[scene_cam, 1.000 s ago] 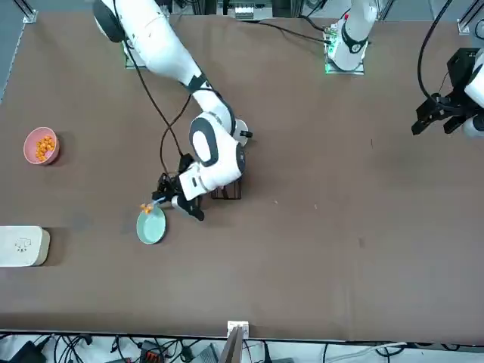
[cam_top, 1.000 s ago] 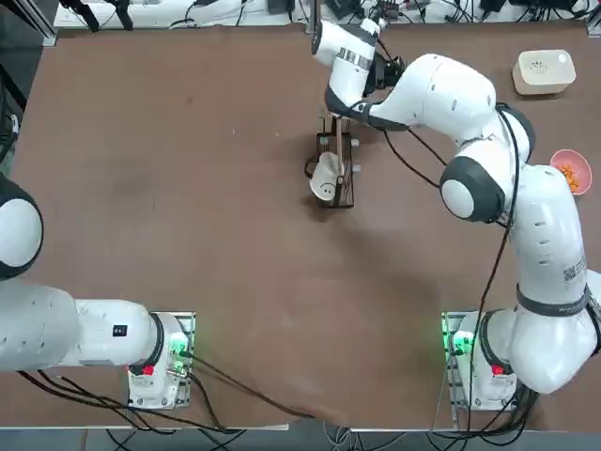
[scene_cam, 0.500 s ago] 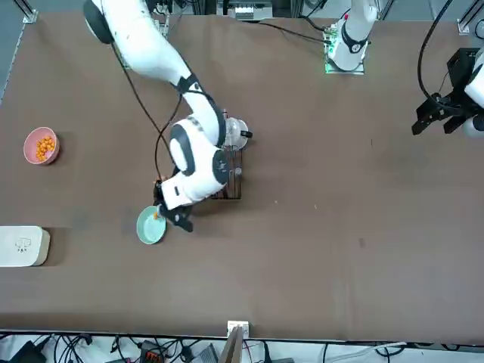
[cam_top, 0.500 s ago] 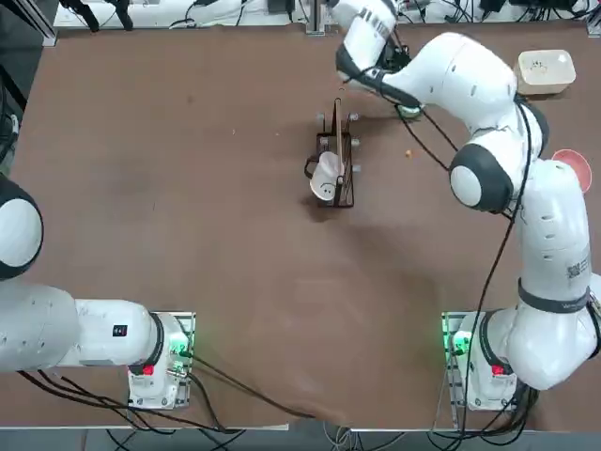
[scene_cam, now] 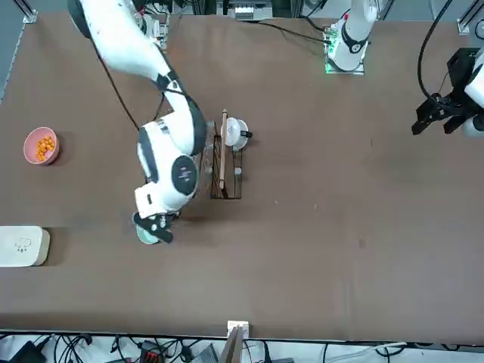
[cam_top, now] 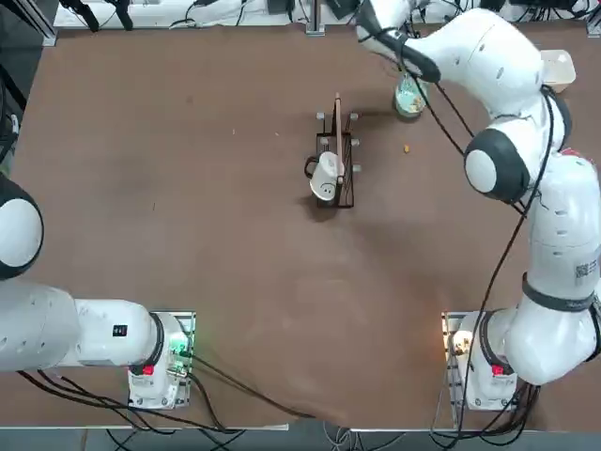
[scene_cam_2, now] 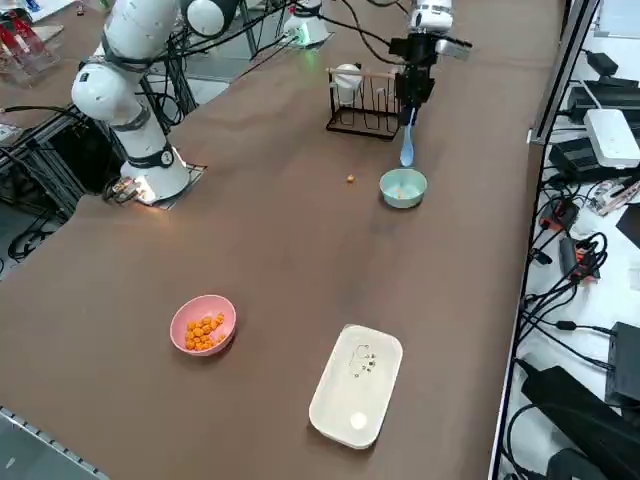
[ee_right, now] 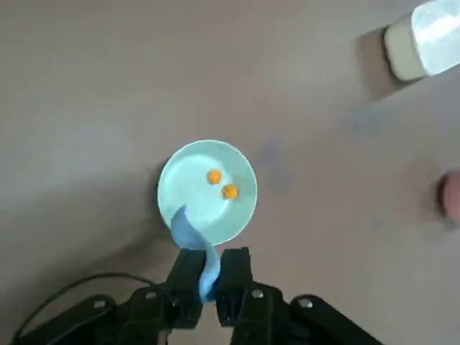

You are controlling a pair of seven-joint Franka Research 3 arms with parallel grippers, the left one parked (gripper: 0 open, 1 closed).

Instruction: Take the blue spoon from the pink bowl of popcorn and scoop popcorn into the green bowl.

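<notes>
Blue spoon: point(scene_cam_2: 407, 148) head down in the right hand's grip, its light-blue head lowest, by the green bowl; in the wrist view its tip overlaps the bowl's rim, and whether the two touch I cannot tell.
Order of what follows: left to right as the right side view shows it.
Pink bowl: point(scene_cam_2: 180, 326) upright on the counter point(scene_cam_2: 270, 230), well apart from the green bowl.
Popcorn: point(scene_cam_2: 205, 333) a cluster of orange-yellow kernels inside the pink bowl, gathered over its bottom.
White mug: point(scene_cam_2: 348, 79) at the wire rack, with a dark handle that shows from overhead.
Loose kernel: point(scene_cam_2: 350, 179) one orange piece lying on the bare counter, between the pink bowl and the green bowl but nearer the green one.
White box: point(scene_cam_2: 357, 386) low, with rounded corners and a small drawing on its top; it lies flat on the counter, apart from both bowls.
Wire rack: point(scene_cam_2: 364, 120) dark and open-sided, standing near the green bowl; the front view also shows a pale wooden stick point(scene_cam: 223, 151) lying level along its top.
Green bowl: point(scene_cam_2: 403, 188) upright on the counter, pale mint, just below the spoon in this view; two orange kernels point(ee_right: 230, 191) show inside it from the wrist.
Right hand: point(ee_right: 210, 269) pinching the blue spoon between its two dark fingers, pointed down near the green bowl.
</notes>
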